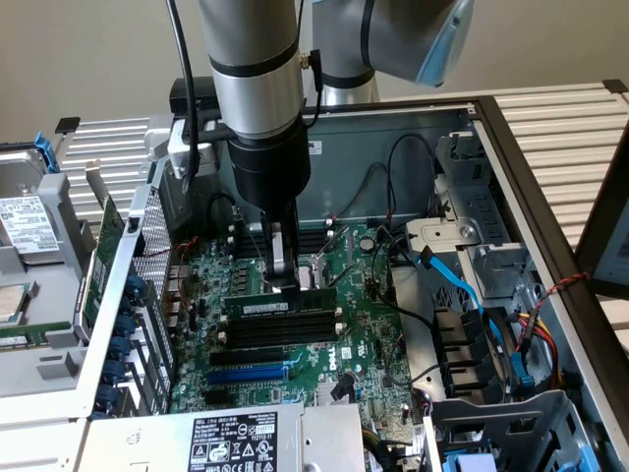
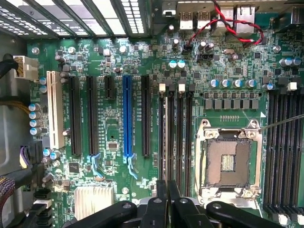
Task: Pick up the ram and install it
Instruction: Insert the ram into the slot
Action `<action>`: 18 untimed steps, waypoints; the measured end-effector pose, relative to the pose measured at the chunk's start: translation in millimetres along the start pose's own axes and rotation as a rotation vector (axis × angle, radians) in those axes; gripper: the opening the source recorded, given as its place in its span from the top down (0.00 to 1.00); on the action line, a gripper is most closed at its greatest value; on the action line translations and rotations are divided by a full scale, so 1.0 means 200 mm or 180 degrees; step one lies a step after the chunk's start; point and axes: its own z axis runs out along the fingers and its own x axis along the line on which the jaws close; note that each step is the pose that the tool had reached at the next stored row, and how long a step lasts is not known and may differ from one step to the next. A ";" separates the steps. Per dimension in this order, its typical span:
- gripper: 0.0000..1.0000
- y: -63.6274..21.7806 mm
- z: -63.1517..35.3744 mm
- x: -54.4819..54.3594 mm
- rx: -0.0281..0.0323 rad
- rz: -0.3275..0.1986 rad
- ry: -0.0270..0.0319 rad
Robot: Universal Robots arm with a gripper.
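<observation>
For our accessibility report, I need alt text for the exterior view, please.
A robot arm reaches down into an open computer case, its closed pincer gripping the ram by its top edge at the black slots of the green motherboard. A blue cable lies on the exterior view's right.

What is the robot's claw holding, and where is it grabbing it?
The gripper pinches the ram by its top edge, near the middle of its length.

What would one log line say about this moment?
gripper: shut on ram | ram: upright just above motherboard, beside empty black slots | place: open computer case
</observation>
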 end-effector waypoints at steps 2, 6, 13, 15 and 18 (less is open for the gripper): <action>0.87 0.000 0.003 0.00 0.0000 0.0001 -0.0007; 0.87 0.000 0.008 0.01 -0.0008 0.0002 -0.0020; 0.87 0.001 0.015 0.01 -0.0024 0.0000 -0.0019; 0.87 0.001 0.015 0.01 -0.0024 -0.0002 -0.0021; 0.87 0.000 0.017 0.01 -0.0030 -0.0006 -0.0023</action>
